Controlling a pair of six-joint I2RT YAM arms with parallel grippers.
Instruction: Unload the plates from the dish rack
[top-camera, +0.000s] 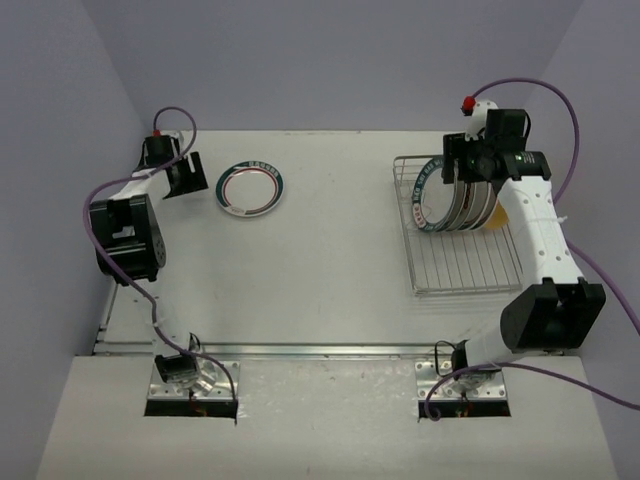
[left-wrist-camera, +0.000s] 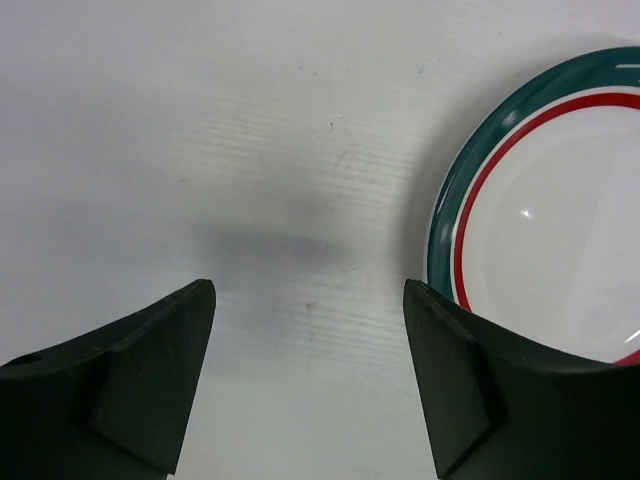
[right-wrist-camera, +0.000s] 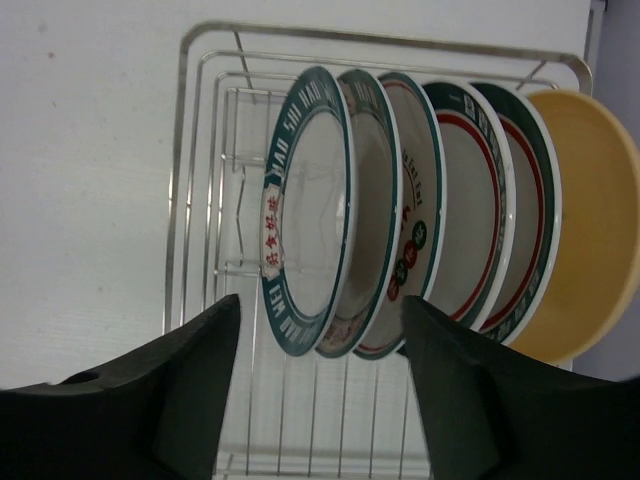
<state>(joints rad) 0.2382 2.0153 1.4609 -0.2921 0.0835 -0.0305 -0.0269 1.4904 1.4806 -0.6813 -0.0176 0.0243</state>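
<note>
Standing edgewise in dish rack (top-camera: 460, 265), plates (right-wrist-camera: 310, 210) facing left, left fingers (left-wrist-camera: 130, 380) wide, right fingers (right-wrist-camera: 150, 400) wide

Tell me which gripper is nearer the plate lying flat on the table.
Left. The left gripper sits just beside the flat plate, its jaws open. The right gripper is across the table, over the plates standing in the dish rack.

Six ringed plates (right-wrist-camera: 310, 210), one yellow plate (right-wrist-camera: 590, 220) and one dish rack (top-camera: 460, 268).
</note>
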